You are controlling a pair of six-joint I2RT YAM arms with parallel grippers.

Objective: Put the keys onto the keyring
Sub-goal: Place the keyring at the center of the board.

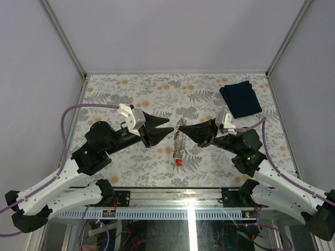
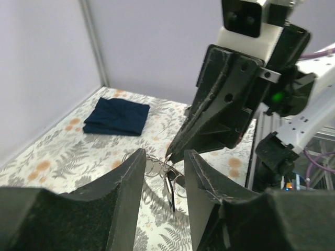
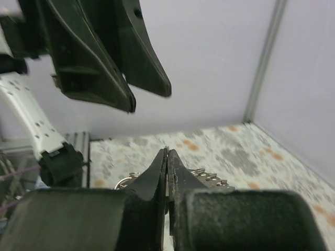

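The keyring [image 1: 180, 139] hangs above the desk [image 1: 131, 167]. Its top is pinched by the right gripper [image 1: 182, 127], fingers pressed tight together on it, and its red tag [image 1: 179, 162] trails below. A dark key [image 2: 170, 194] seems to dangle under its rings. Just left of the keyring, the left gripper [image 1: 170, 130] stands half-open, holding nothing. If it closes off-line, it could knock the loose key aside or tug the chain out of that thin pinch.
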